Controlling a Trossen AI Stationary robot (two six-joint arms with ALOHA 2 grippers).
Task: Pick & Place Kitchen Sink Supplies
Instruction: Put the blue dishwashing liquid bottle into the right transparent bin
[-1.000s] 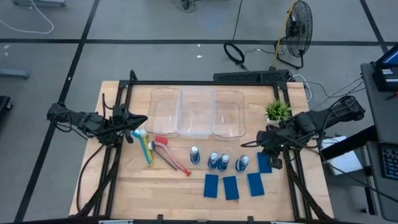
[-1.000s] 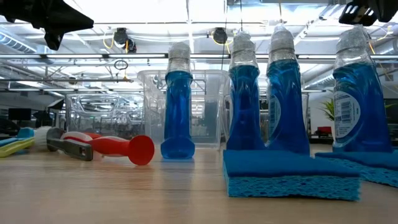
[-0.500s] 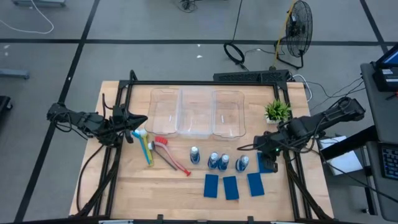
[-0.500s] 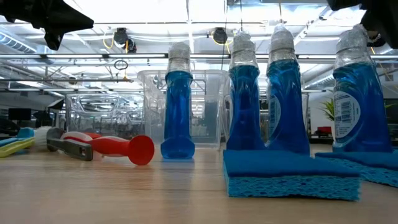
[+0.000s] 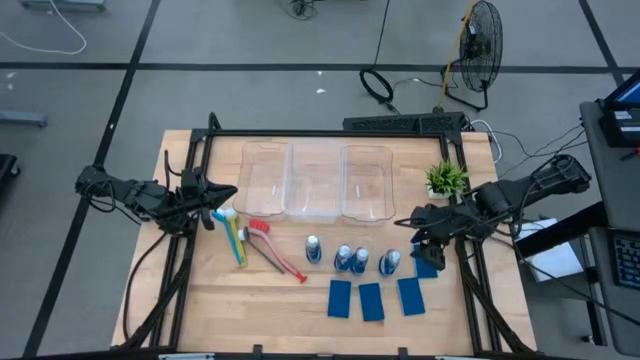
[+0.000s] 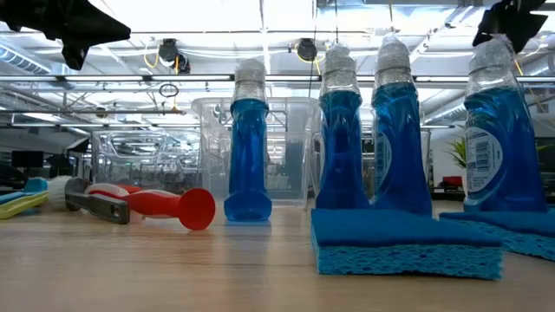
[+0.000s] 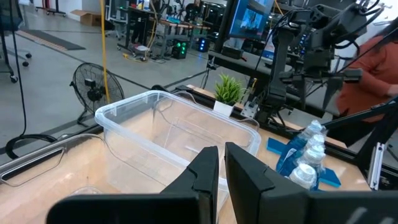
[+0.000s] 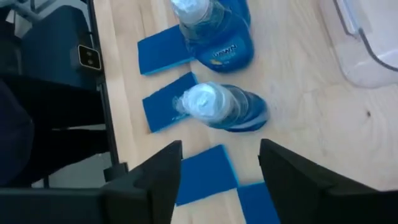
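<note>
High view first: your right gripper (image 5: 412,222) has shifted slightly inward since a second ago and now sits just right of the rightmost bottle (image 5: 389,262), above the fourth sponge (image 5: 426,262). Nothing on the table has shifted: four bottles stand in a row, three sponges (image 5: 371,300) lie in front of them, and the brushes (image 5: 252,240) lie to the left, all outside the three clear bins (image 5: 315,180). Your left gripper (image 5: 228,192) waits over the left end by the brush heads. The potted plant (image 5: 446,178) stands at the right rear of the wooden table (image 5: 205,300), with a floor fan (image 5: 480,50) and cables beyond.

Low view: the dark gripper near the rightmost bottle's cap (image 6: 494,54) has dipped slightly; the red brush (image 6: 156,204) lies flat, a sponge (image 6: 406,243) closest to the lens.

Left wrist view: your left fingers (image 7: 205,171) stand nearly together, holding nothing, facing a bin (image 7: 168,134); a person's red sleeve (image 7: 373,74) shows behind.

Right wrist view: your right fingers (image 8: 165,171) are spread apart and empty, having parted from closed a second ago, with a bottle (image 8: 221,107) between and beyond them.
</note>
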